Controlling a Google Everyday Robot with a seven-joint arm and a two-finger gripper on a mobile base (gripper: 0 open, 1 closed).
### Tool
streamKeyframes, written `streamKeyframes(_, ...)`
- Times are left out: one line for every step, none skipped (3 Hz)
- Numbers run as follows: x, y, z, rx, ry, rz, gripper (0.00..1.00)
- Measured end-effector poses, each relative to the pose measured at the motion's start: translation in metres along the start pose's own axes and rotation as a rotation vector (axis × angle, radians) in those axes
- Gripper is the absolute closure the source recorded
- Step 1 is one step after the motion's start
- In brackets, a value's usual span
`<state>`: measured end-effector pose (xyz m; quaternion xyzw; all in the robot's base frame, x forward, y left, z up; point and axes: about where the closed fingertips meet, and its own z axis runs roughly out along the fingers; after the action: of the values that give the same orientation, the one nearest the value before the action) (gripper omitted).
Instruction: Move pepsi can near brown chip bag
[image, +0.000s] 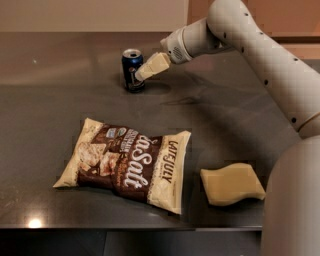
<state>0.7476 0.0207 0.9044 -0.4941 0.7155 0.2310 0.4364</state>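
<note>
The pepsi can (131, 69) stands upright at the back of the dark table, left of centre. It is dark blue with a silver top. My gripper (145, 71) reaches in from the right on the white arm (250, 45), and its pale tip is at the can's right side, overlapping it in the camera view. The brown chip bag (127, 165) lies flat near the table's front, well in front of the can. It is cream and dark brown with "Sea Salt" script.
A pale yellow wavy sponge-like slab (231, 183) lies to the right of the bag near the front edge of the table (60, 105). The robot's white body (292, 200) fills the lower right corner.
</note>
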Motion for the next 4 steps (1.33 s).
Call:
streamKeyframes(-0.009, 0.009, 0.013, -0.028, -0.029, 0.006, 0.0)
streamKeyframes(-0.017, 0.015, 0.022, -0.046, -0.059, 0.009, 0.16)
streamKeyframes(-0.023, 0.019, 0.028, -0.057, -0.077, 0.011, 0.41)
streamKeyframes(-0.026, 0.022, 0.029, -0.074, -0.091, 0.016, 0.7)
